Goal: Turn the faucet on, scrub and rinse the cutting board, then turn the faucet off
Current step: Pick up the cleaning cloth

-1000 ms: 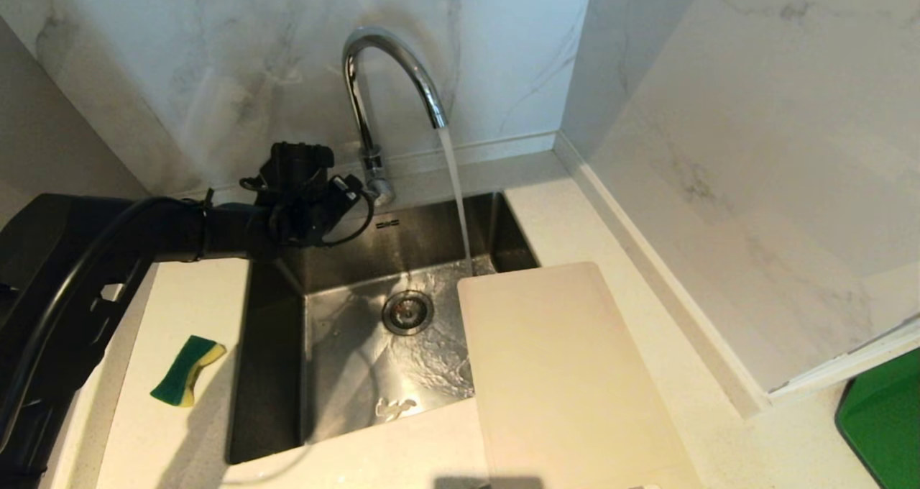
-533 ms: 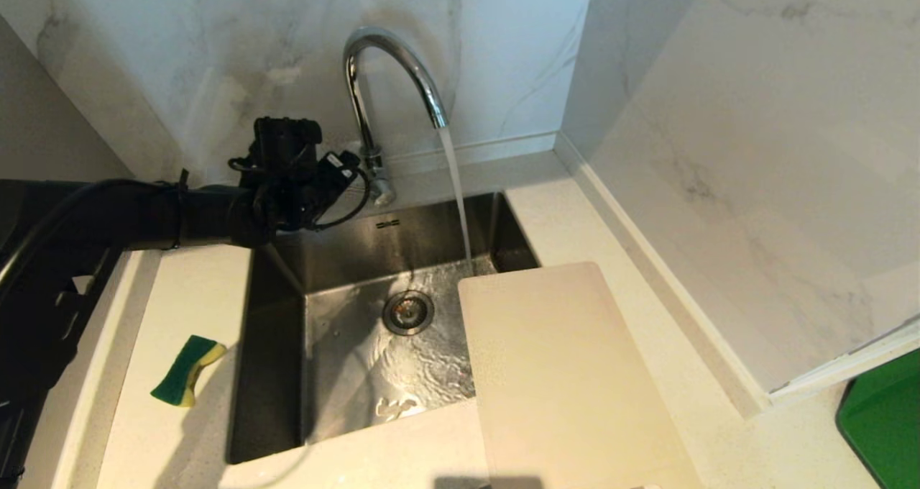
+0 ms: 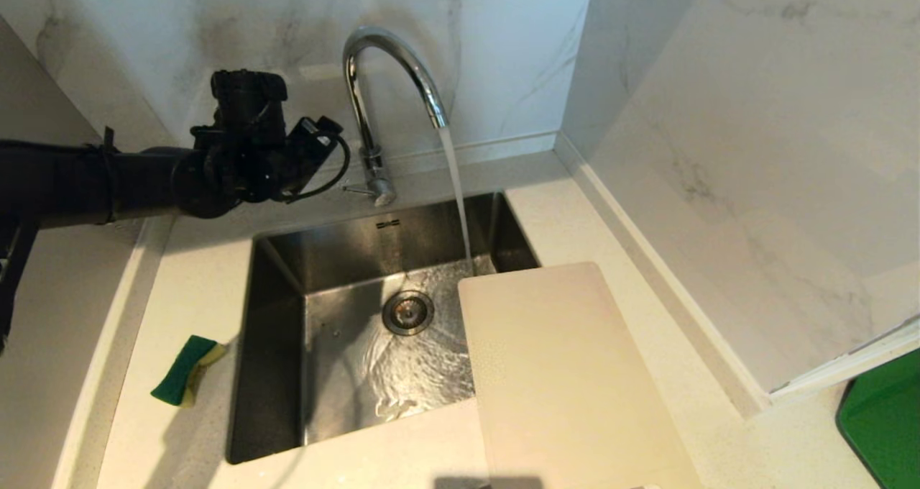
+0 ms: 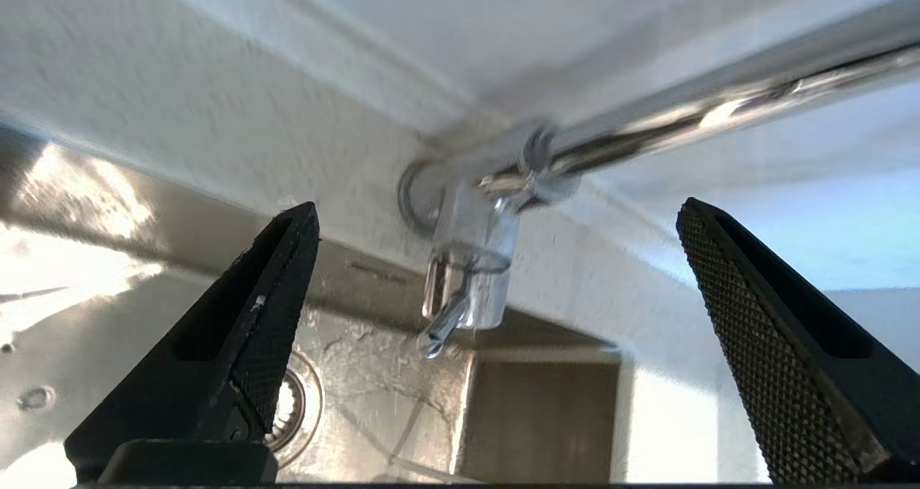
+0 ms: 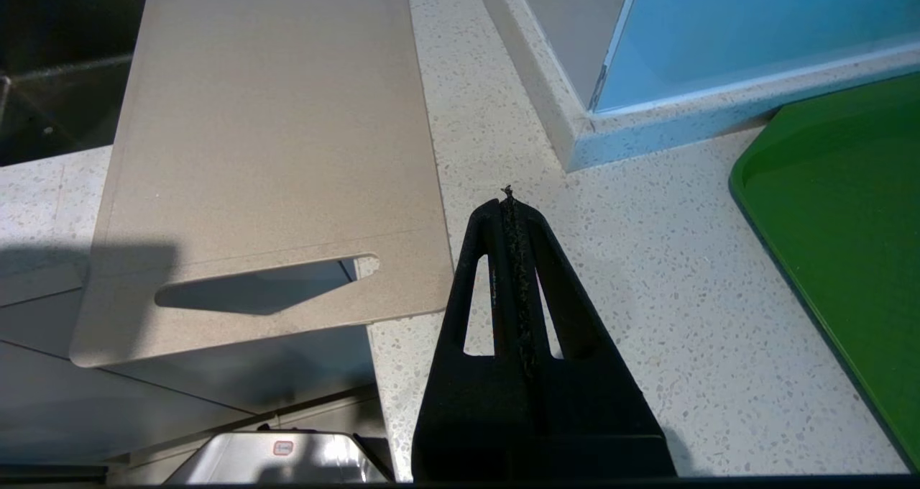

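While water runs from the faucet (image 3: 392, 79), the left gripper (image 4: 496, 288) hovers spread wide just left of its base; the cutting board (image 3: 568, 374) overhangs the sink's (image 3: 273, 345) right edge, the right gripper (image 5: 509, 200) pressed together near it.

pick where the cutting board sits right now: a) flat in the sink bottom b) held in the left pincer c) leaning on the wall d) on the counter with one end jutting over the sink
d: the cutting board lies on the counter, its far end overhanging the sink.
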Available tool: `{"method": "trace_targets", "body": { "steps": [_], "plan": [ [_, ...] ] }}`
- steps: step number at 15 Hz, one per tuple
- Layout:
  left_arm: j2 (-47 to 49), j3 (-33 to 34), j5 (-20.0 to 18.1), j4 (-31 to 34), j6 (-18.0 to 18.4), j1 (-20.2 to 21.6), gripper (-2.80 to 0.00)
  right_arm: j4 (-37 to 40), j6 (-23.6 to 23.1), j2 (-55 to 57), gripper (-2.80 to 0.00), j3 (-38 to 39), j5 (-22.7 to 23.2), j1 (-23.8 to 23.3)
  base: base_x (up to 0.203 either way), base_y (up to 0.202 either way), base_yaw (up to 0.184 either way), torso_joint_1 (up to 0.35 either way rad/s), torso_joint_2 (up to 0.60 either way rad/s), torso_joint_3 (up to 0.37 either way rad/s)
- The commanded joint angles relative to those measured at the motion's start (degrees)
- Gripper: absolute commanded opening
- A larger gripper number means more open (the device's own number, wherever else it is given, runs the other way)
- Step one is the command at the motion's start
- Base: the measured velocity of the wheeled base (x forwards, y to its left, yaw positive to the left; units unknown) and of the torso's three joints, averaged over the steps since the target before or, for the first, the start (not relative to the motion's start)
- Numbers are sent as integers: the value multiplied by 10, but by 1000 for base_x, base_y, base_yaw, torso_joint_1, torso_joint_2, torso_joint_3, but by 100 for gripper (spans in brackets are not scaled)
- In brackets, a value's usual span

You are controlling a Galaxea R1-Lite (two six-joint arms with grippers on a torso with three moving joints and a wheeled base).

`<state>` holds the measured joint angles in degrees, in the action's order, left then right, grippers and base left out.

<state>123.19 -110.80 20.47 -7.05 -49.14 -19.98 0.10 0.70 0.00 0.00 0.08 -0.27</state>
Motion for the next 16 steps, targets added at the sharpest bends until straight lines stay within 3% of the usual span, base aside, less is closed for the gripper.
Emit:
{"method": "trace_targets", "body": {
  "steps": [1,5,11,16],
  "plan": [
    [-28,5,-11,11,-1,8,0,0,0,0,-280,0,0,0,0,0,0,0,0,0],
    [-68,20,-40,39,1,30,0,0,0,0,-280,0,0,0,0,0,0,0,0,0],
    [-169,171,-86,35,7,41,0,0,0,0,-280,0,0,0,0,0,0,0,0,0],
    [-214,256,-97,34,74,60,0,0,0,0,-280,0,0,0,0,0,0,0,0,0]
  ]
}}
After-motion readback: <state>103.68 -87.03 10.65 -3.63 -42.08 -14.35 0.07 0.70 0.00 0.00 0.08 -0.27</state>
